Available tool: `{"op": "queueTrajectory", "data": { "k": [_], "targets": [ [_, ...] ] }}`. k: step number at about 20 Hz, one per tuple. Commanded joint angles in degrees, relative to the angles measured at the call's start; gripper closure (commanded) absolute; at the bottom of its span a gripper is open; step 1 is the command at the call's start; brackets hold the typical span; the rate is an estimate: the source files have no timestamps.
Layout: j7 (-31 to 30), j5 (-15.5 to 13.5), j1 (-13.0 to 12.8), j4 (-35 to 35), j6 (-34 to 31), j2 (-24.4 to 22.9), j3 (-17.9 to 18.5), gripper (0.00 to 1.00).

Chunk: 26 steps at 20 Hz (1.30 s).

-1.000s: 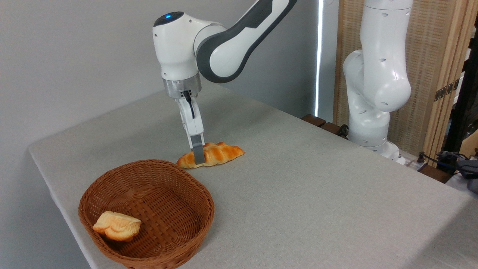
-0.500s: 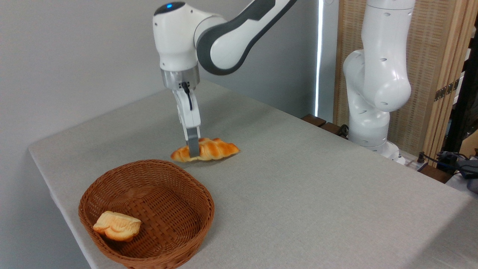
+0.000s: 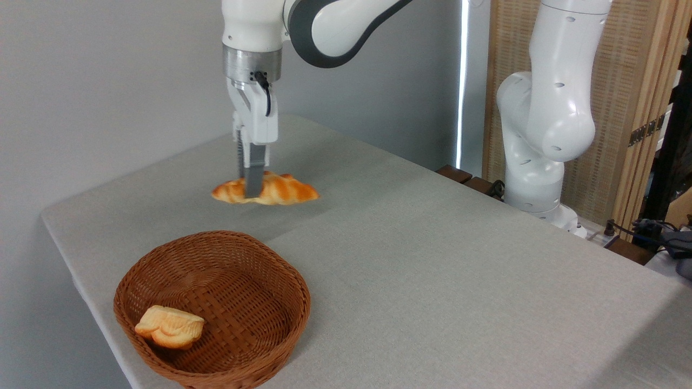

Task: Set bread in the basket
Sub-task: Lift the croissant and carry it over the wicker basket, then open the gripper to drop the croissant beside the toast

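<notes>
Nearest the camera, in the lower left of the frame, the basket (image 3: pixel 212 310) is sitting on the grey table (image 3: pixel 432 270), close to its front edge. A small, pale, stubby bread piece (image 3: pixel 169 326) is lying inside it, resting against the inner wall on the lower left side.

Further back, in the upper left of the frame and beyond the basket's far rim, the bread (image 3: pixel 266 191) is hanging in the air above the table, lying roughly level with its pointed ends aiming left and right. It is not touching the cloth; a faint shadow is lying on the table beneath and to the right of it.

The gripper (image 3: pixel 252 189) is pointing straight down and is clamping the loaf left of its middle, the near grey finger crossing its front face.

At the far right, the arm's white base (image 3: pixel 540 140) is standing at the table's back edge, before a woven screen (image 3: pixel 621 81).
</notes>
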Motion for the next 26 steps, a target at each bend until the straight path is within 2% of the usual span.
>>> {"op": "queueTrajectory", "data": {
  "k": [1,6,7,8,10,11,12,13,26],
  "targets": [
    [-0.29,-1.04,-0.16,1.07,8.58,1.03,4.17,0.66],
    [-0.29,-1.13,-0.16,1.07,18.96,3.32,9.09,0.65],
    [-0.37,-1.48,-0.16,1.07,20.11,3.67,9.97,0.59],
    [-0.46,-2.44,-0.16,1.07,20.64,4.11,10.59,0.46],
    [-0.37,-4.46,-0.16,1.07,20.91,5.34,11.12,0.41],
    [-0.37,-5.25,0.1,1.07,21.0,5.86,11.47,0.29],
    [-0.37,-6.22,0.1,1.07,21.43,6.04,12.17,0.06],
    [-0.37,-6.49,0.1,1.07,21.87,6.22,12.26,0.0],
    [-0.37,-6.58,0.1,1.07,21.88,6.22,12.17,0.0]
  ]
}}
